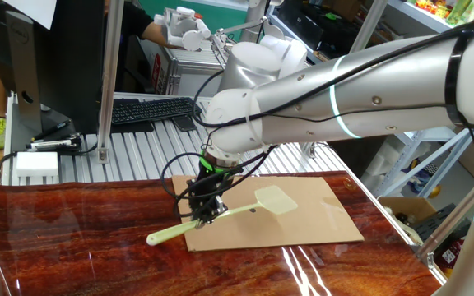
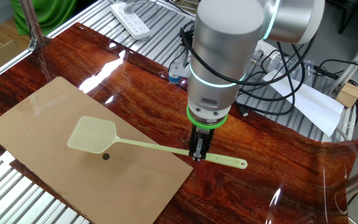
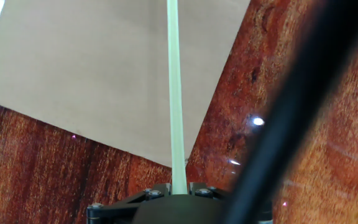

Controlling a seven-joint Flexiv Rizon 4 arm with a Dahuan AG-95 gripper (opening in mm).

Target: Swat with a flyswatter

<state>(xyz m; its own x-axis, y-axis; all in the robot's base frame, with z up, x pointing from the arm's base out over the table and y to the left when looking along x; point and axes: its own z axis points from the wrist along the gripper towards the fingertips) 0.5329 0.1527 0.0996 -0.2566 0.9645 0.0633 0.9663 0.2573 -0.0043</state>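
Between the fingers of the gripper (image 2: 197, 154), pinched low on its handle, the flyswatter (image 2: 143, 144) reaches out over the cardboard sheet (image 1: 303, 224), so the swat likely needs a firm pinch and the mesh head landing flat.

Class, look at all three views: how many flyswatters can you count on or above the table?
1. The flyswatter is held above the cardboard sheet, its mesh head over the sheet and its handle passing the sheet's edge, where the pincer is at it. No other shows.
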